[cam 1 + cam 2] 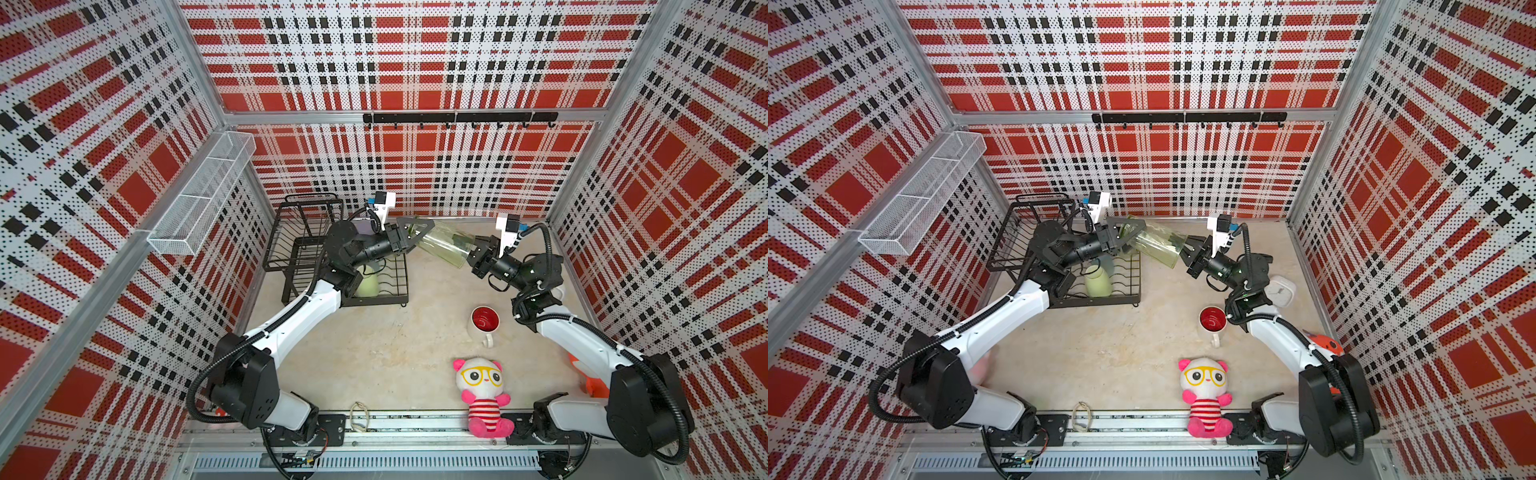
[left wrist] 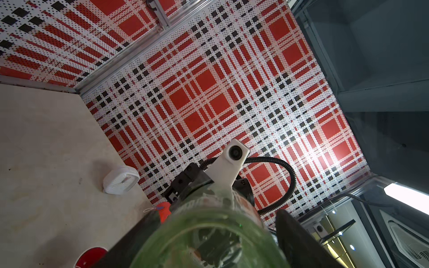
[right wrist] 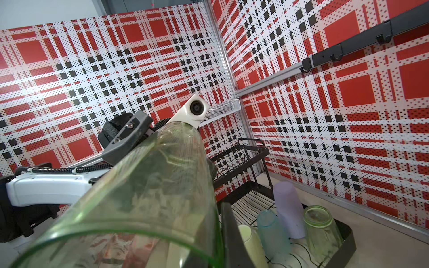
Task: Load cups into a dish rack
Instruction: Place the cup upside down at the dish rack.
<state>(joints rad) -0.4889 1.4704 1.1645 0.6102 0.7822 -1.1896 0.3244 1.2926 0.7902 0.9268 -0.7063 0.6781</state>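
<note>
I found no word, number, brand or label anywhere that I could read. The white clock [image 2: 121, 180] showed me its face and thin hands, but any figures on it were too small and blurred to tell. Inside the white mug with red inside [image 1: 485, 322], pale curved strokes lay on the red, and I could not make a letter or a sign of them. The plush toy [image 1: 482, 409] wore plain red and white stripes. The bright green tumbler [image 3: 144, 197] showed me only its ribbed, see-through wall.
</note>
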